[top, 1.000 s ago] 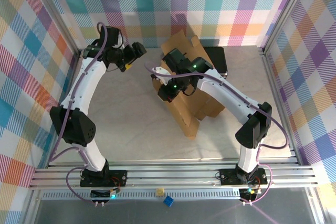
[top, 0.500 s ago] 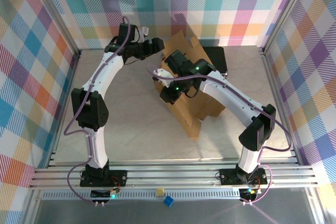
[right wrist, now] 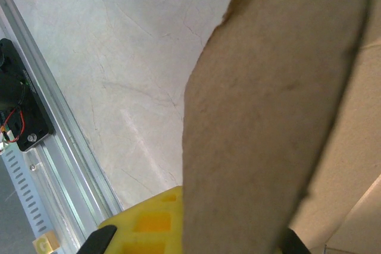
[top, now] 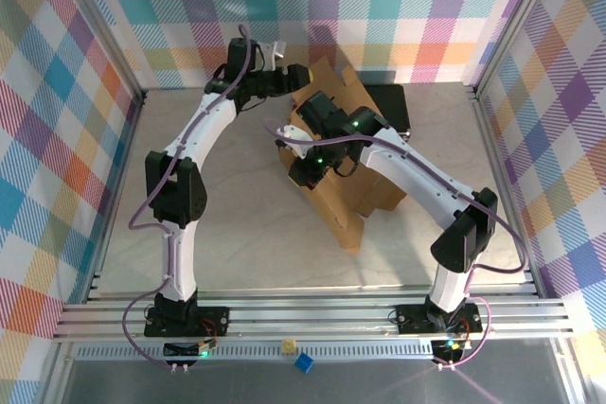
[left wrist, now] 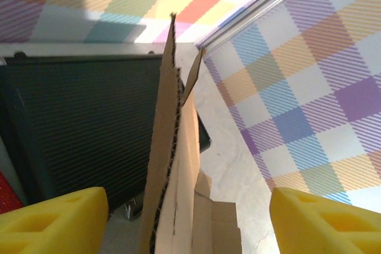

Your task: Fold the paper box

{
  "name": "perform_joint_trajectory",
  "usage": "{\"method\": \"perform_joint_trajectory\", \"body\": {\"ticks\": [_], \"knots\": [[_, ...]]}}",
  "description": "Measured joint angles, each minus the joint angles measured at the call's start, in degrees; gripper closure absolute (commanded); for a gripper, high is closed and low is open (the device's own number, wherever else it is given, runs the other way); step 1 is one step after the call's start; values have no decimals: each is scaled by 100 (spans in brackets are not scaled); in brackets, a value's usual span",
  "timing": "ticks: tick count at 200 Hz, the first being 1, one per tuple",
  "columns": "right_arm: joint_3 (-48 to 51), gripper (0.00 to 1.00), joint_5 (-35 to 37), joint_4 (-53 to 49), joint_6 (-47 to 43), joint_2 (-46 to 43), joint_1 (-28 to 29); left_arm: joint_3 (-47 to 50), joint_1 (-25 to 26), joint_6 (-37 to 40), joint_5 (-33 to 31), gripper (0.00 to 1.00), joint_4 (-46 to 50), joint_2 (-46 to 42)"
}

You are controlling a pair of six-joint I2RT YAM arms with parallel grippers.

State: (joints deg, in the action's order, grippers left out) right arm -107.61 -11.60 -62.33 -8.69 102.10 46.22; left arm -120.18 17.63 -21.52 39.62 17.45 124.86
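The paper box [top: 346,201] is brown cardboard, half raised in the middle of the table, with flaps sticking up at the back. My right gripper [top: 301,169] is at its left side. In the right wrist view a cardboard flap [right wrist: 268,117] lies across the yellow finger [right wrist: 149,227], and the gripper [right wrist: 202,230] is shut on it. My left gripper [top: 295,76] reaches in at the box's back top flap. In the left wrist view it [left wrist: 187,221] is wide open, and the flap's upright corrugated edge [left wrist: 175,147] stands between its yellow fingers [left wrist: 53,221] without touching them.
A black hard case [top: 393,106] lies right behind the box, also seen in the left wrist view [left wrist: 77,117]. Checked walls and aluminium rails [top: 312,309] enclose the table. A blue cube [top: 303,362] and a small yellow cube [top: 287,343] sit beyond the front rail.
My left arm has swung right from the back left corner until its open gripper straddles the box's back flap. The right gripper and the box have barely moved.
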Motion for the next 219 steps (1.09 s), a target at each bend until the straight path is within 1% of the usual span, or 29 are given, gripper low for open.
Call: {"method": "perform_joint_trajectory", "body": {"ticks": [7,12,28,34,51,59,73,80,82,83,90,100,113,124,133,144,156,166,178,186,219], "knots": [[0,100,0,-13,0,0,0,-46,39,63,-28,40,90,90],[0,100,2,-22,2,0,0,-74,74,138,-66,46,170,149],[2,100,20,-35,4,-7,0,-118,181,267,-190,74,407,278],[0,100,37,-35,9,-11,0,-151,214,310,-254,83,498,308],[17,100,83,-33,50,-39,-2,-225,291,514,-457,95,706,330],[42,88,144,-28,81,-72,0,-280,321,586,-592,100,780,321],[85,55,299,0,205,-155,-2,-275,374,761,-870,100,841,227],[98,43,463,50,348,-232,-2,-212,376,866,-1067,100,835,122],[105,42,540,70,407,-262,0,-186,382,894,-1097,100,824,90],[107,40,555,76,417,-271,0,-168,385,903,-1117,100,817,74],[118,32,776,133,570,-378,0,28,400,966,-1294,100,754,-116],[131,24,1180,234,837,-573,-2,398,404,1051,-1482,100,629,-476],[181,18,1768,400,1340,-977,-4,964,391,1128,-1574,100,258,-1010],[195,12,2131,514,1738,-1344,-37,1502,363,1200,-1593,100,-175,-1491],[203,10,2363,660,2157,-1681,-133,1873,352,1220,-1593,100,-527,-1840],[232,11,2470,876,2706,-2070,-387,2221,328,1252,-1565,100,-938,-2170],[264,13,2382,1106,3403,-2424,-911,2448,306,1285,-1506,100,-1303,-2406],[260,15,2232,1239,3974,-2546,-1386,2538,286,1309,-1469,100,-1515,-2500],[249,17,1961,1394,4697,-2535,-1989,2664,269,1346,-1438,100,-1735,-2562],[238,17,1779,1478,5112,-2472,-2258,2796,262,1366,-1423,100,-1882,-2603],[177,18,1029,1698,6693,-1786,-2686,3554,243,1410,-1340,100,-2479,-2828]]}}
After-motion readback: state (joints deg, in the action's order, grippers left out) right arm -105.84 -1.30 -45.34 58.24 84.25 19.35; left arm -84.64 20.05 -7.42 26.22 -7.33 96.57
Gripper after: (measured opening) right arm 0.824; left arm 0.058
